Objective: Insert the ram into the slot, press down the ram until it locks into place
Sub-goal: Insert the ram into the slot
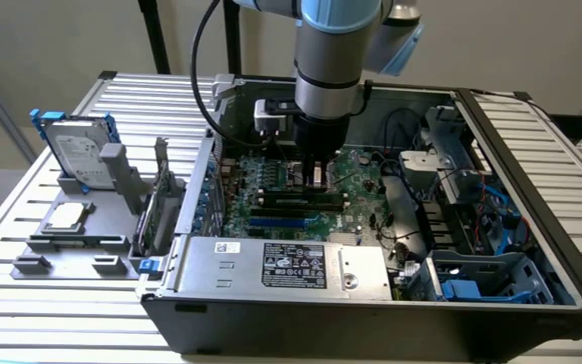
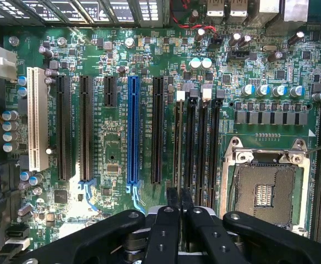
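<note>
The ram (image 2: 178, 148) stands on edge, seen as a thin green line running along the leftmost of several parallel black memory sockets. That slot (image 2: 180, 105) has a white end clip (image 2: 180, 95) at its far end. My gripper (image 2: 179, 193) sits over the ram's near half, its two black fingers closed narrowly on the ram's top edge. In the exterior view, the gripper (image 1: 317, 180) hangs straight down inside the open computer case. Just below its tips, the ram (image 1: 289, 201) lies low among the sockets, green with black chips.
Neighbouring empty memory sockets (image 2: 202, 148) lie beside the ram, a long blue socket (image 2: 132, 132) on its other side, and the bare processor socket (image 2: 264, 192) beyond. A grey power supply (image 1: 281, 262), cables (image 1: 412, 182) and a drive cage (image 1: 483, 277) crowd the case. A hard drive (image 1: 79, 155) stands outside, at the exterior view's left.
</note>
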Motion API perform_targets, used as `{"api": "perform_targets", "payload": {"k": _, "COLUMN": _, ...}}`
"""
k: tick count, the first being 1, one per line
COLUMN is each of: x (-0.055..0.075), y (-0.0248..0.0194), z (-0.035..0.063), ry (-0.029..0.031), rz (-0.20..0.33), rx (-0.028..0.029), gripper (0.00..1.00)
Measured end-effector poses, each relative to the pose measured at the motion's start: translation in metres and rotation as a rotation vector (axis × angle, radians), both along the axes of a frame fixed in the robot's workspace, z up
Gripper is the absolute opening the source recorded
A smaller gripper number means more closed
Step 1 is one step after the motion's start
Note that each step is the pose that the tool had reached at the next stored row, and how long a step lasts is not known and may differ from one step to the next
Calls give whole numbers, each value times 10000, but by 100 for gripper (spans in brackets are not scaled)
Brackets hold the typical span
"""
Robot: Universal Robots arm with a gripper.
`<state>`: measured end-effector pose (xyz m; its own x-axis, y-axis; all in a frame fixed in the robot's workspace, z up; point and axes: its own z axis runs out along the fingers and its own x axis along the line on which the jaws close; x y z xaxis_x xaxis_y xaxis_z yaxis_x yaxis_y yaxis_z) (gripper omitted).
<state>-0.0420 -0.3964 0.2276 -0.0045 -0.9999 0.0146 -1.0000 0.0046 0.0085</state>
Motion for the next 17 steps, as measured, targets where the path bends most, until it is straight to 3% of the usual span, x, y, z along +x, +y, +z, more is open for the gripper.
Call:
{"api": "perform_targets", "payload": {"k": 5, "x": 0, "y": 0, "z": -1, "ry": 0, "rz": 0, "rx": -1, "gripper": 13}}
{"api": "perform_targets", "payload": {"k": 6, "x": 0, "y": 0, "z": 1, "ry": 0, "rz": 0, "rx": 1, "gripper": 19}}
{"api": "perform_targets", "payload": {"k": 7, "x": 0, "y": 0, "z": 9, "ry": -1, "rz": 0, "rx": 1, "gripper": 19}}
{"api": "perform_targets", "payload": {"k": 13, "x": -1, "y": 0, "z": 159, "ry": 12, "rz": 1, "rx": 0, "gripper": 19}}
{"api": "perform_targets", "payload": {"k": 17, "x": -15, "y": 1, "z": 185, "ry": 11, "rz": -1, "rx": 3, "gripper": 10}}
